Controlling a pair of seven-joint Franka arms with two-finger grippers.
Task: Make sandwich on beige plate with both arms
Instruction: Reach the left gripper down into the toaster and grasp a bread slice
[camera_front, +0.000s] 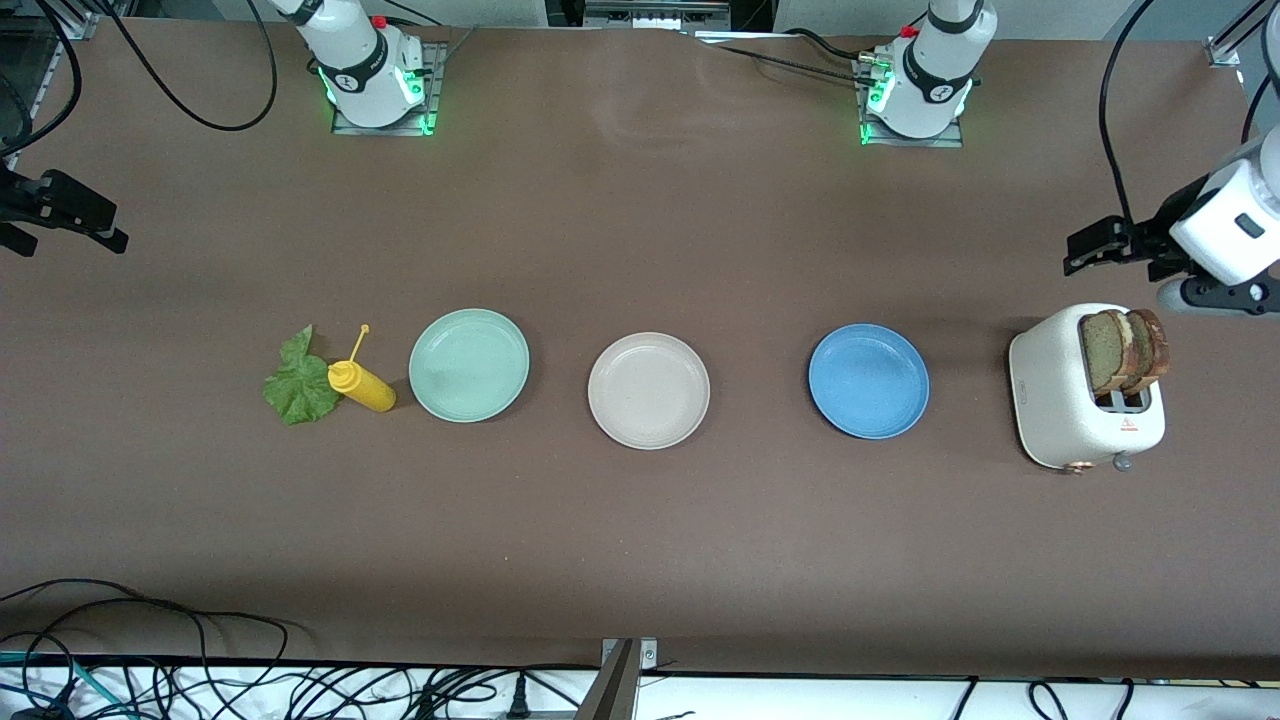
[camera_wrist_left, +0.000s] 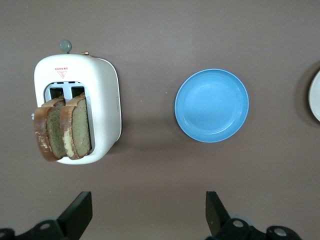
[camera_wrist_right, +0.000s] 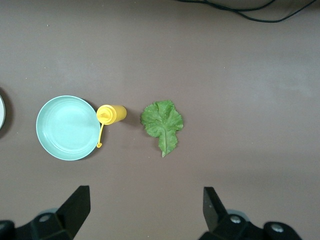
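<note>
Both grippers spread and holding nothing — left gripper (camera_wrist_left: 145, 217) over bare table by the toaster (camera_front: 1085, 405) with both bread slices (camera_front: 1125, 350), right gripper (camera_wrist_right: 142, 215) near the lettuce leaf (camera_front: 298, 382) — beige plate (camera_front: 648, 391) bare between the mint-green plate (camera_front: 468, 365) and blue plate (camera_front: 868, 381).

You are looking at a robotics lab, not a kitchen: two arm bases (camera_front: 375, 85) are sitting bolted on metal plates to a brown-covered bench (camera_front: 640, 540), with loose black cables (camera_front: 200, 670) trailing along its edge and aluminium framing (camera_front: 625, 680) showing.

White arms (camera_front: 360, 60), black joints, green-lit bases, black cables
</note>
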